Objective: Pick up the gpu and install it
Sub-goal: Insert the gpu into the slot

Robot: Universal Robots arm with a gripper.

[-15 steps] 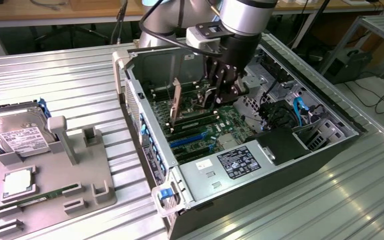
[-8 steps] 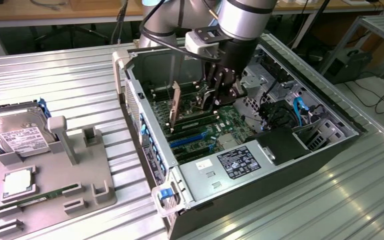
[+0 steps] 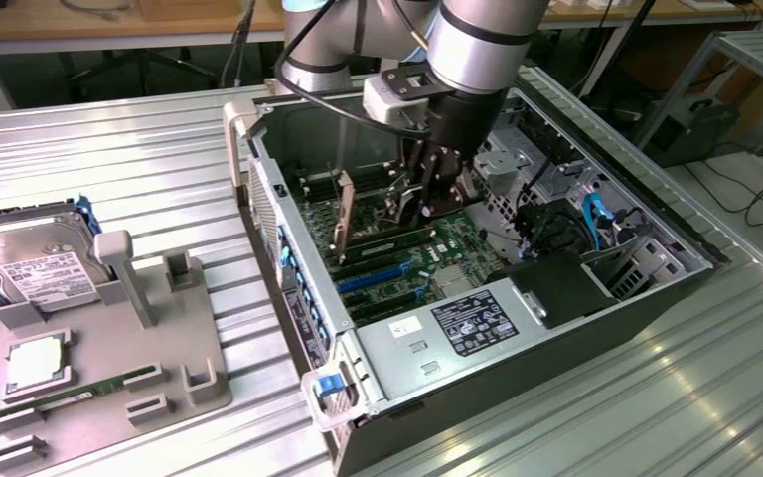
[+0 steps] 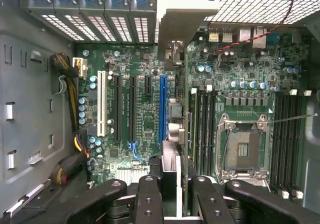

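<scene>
Item: gpu (image 3: 345, 221) | upright inside case (image 3: 647, 288), we judge light, stiff, fragile | hold: top edge | fingers (image 4: 148, 196) clamp it.

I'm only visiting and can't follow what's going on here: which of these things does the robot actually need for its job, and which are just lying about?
In use:
- gpu, standing on edge inside the case
- gripper, down over the motherboard, holding the gpu
- open computer case

Lying about:
- hard drive, in the grey holder tray
- RAM stick, same tray
</scene>
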